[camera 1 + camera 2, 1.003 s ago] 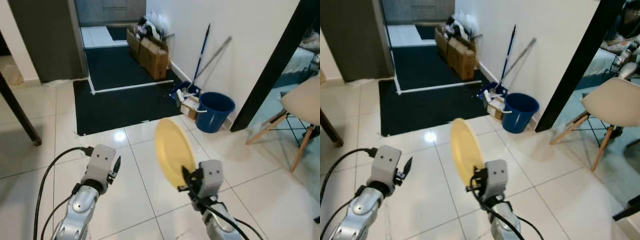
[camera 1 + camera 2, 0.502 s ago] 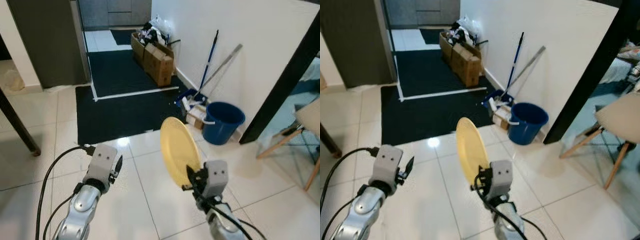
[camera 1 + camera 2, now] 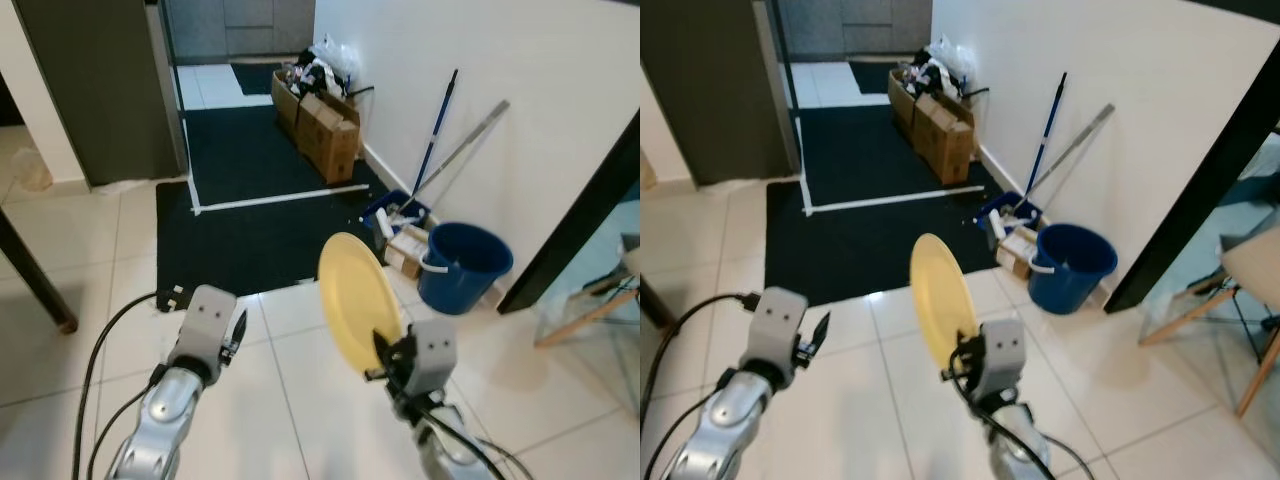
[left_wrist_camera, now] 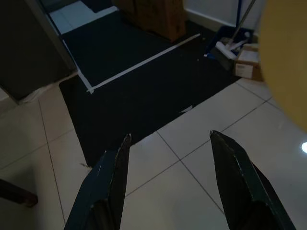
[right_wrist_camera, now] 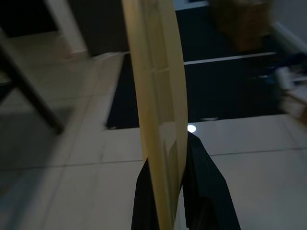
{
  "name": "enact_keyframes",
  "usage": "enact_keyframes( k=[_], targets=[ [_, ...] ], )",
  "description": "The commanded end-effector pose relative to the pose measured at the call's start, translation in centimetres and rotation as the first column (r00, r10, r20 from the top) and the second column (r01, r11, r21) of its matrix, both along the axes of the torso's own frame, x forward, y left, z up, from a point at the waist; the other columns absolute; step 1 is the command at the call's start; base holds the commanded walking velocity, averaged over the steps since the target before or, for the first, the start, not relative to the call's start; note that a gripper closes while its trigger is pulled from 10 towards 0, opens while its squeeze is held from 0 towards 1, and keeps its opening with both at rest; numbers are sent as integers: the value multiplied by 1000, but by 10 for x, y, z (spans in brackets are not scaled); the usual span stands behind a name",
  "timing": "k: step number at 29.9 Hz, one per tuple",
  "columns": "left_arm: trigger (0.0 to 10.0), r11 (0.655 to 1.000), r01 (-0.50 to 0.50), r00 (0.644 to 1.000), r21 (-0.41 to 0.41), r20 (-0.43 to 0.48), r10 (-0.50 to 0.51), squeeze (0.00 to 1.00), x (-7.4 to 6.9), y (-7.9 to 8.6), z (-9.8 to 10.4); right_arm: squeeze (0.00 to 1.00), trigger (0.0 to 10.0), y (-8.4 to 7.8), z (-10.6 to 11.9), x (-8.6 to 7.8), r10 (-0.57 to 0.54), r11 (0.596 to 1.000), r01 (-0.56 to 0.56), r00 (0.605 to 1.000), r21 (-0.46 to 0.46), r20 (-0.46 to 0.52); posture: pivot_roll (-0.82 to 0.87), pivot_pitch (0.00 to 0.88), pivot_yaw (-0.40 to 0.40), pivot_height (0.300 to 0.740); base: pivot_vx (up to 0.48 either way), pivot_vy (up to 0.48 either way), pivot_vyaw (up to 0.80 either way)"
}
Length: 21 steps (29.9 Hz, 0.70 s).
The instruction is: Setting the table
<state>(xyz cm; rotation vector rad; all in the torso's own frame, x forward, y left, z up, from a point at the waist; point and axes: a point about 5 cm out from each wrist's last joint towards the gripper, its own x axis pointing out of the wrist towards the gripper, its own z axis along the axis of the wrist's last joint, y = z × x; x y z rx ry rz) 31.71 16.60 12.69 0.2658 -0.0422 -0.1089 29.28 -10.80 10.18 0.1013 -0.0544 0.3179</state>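
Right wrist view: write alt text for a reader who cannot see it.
The right gripper pinches a yellow plate held upright and edge-on. Beyond it lie pale floor tiles, a black mat and a dark table leg.

One round pale-yellow plate (image 3: 356,300) is showing, along with one blue plastic bucket (image 3: 463,266) and two brown cardboard boxes (image 3: 326,126) sitting side by side along the white wall. Two long-handled cleaning poles are leaning on that wall, one blue (image 3: 440,108) and one grey metal (image 3: 470,130). Two black-fingered grippers are showing, the left gripper (image 3: 237,328) and the right gripper (image 3: 385,353), plus one dark table leg (image 3: 35,268).
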Motion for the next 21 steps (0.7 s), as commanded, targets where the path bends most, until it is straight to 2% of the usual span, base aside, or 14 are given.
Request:
enact_keyframes(
  k=[1,13,20,21],
  targets=[
    [10000,1000,7,1000,-4,-25,-7,0,-2,-2,-6,0,10000,-7,-2,-2,-20,1000,20,1000,11,-7,58,125,45,740,480,0,0],
    [10000,1000,7,1000,-3,-26,-7,0,-2,-3,-6,0,10000,0,0,-4,34,999,-34,999,35,2,59,125,44,740,479,0,0],
    [10000,1000,8,1000,-4,-26,-8,0,-2,-3,-7,0,10000,1,1,-5,56,998,-56,998,20,7,58,122,43,740,480,0,0],
    [10000,1000,8,1000,-4,-26,-8,0,-2,-3,-7,0,10000,2,1,-5,62,998,-63,998,23,7,58,122,43,740,480,0,756]
  ],
)
